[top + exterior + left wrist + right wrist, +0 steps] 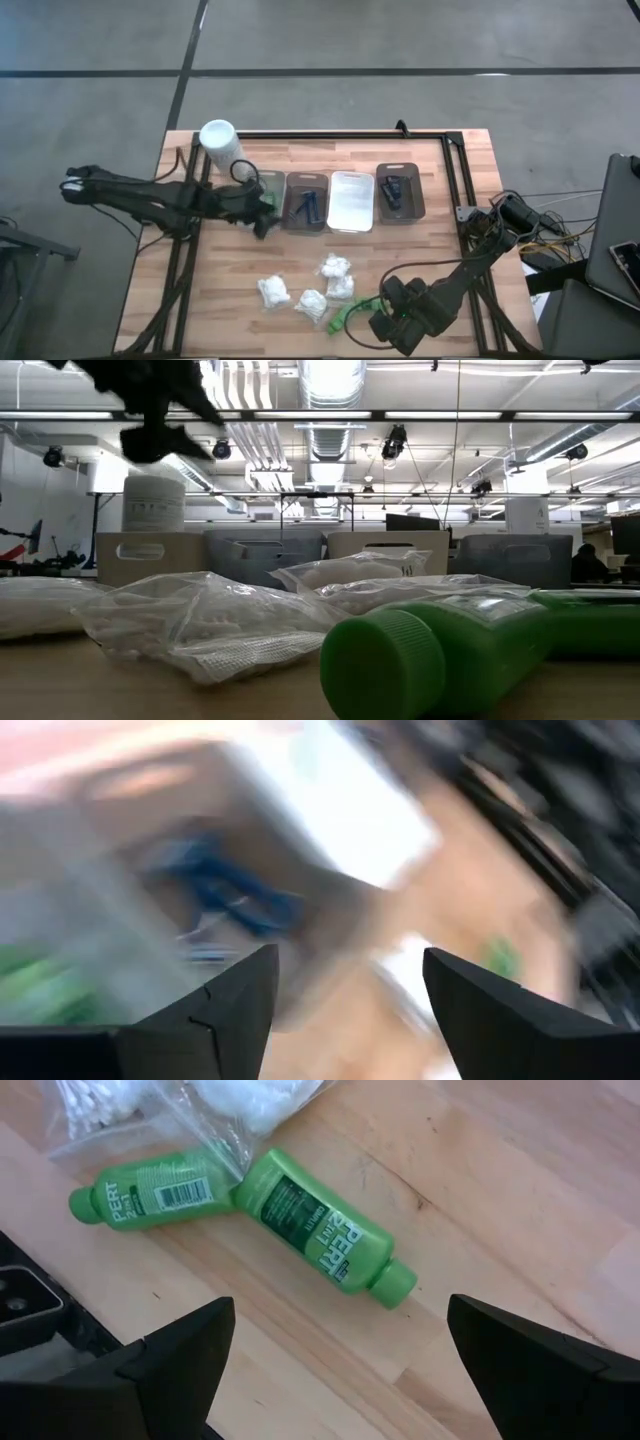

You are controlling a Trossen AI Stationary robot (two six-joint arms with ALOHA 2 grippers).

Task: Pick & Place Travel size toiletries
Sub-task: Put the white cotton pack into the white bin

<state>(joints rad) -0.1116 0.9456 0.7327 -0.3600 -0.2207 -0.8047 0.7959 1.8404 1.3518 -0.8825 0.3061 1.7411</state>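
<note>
Two bright green bottles (320,1235) (160,1195) lie on their sides on the wooden table near its front edge, one partly under a clear bag of white puffs (230,1105). My right gripper (335,1350) is open at table level near them, its fingers short of the nearer bottle without touching it. Several bags of white puffs (312,303) lie left of the bottles (345,312). My left gripper (260,215) hangs open and empty above the leftmost tray (272,185), where some green shows. In the left wrist view the picture is blurred; blue razors (235,900) lie in a tray.
Four rectangular trays stand in a row at mid-table: the second (305,203) holds blue razors, the third (352,200) looks white, the fourth (400,192) holds dark items. A tall white cylinder (218,140) stands at the far left. A black frame (455,170) borders the table's right side.
</note>
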